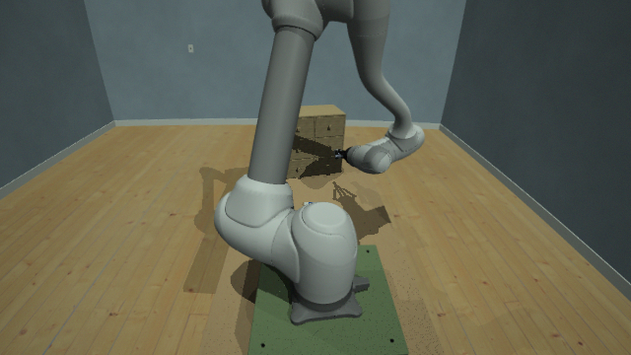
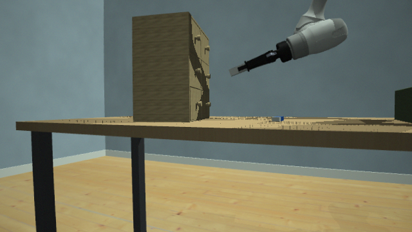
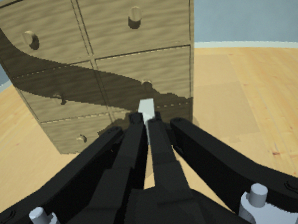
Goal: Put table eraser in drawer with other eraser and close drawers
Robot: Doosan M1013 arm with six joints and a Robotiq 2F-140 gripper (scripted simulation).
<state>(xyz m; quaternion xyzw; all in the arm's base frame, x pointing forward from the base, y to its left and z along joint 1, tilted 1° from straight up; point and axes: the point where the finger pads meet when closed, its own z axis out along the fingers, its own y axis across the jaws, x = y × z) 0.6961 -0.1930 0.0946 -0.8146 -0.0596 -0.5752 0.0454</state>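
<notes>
Wood-brown chest [image 1: 329,109] [image 2: 161,67] [image 3: 145,30] is sitting at the back of the counter [image 2: 225,133], drawers facing my arm, all looking shut, so I'd guess a pull comes next. My gripper [image 1: 338,154] [image 2: 232,71] [image 3: 148,109] points at the front, fingers together on nothing, probably to keep slim near the knobs. Exterior shows the gap to the chest and the whole eraser [image 2: 277,118] on the counter; wrist doesn't show the eraser.

In my top view, a small pale rectangular wall outlet [image 1: 190,48] sits at the far left on the grey-blue painted back wall [image 1: 148,84]. I see pale skirting boards [image 1: 197,121] [image 2: 80,156] above a light wooden plank floor [image 1: 148,158] [image 2: 193,193].
</notes>
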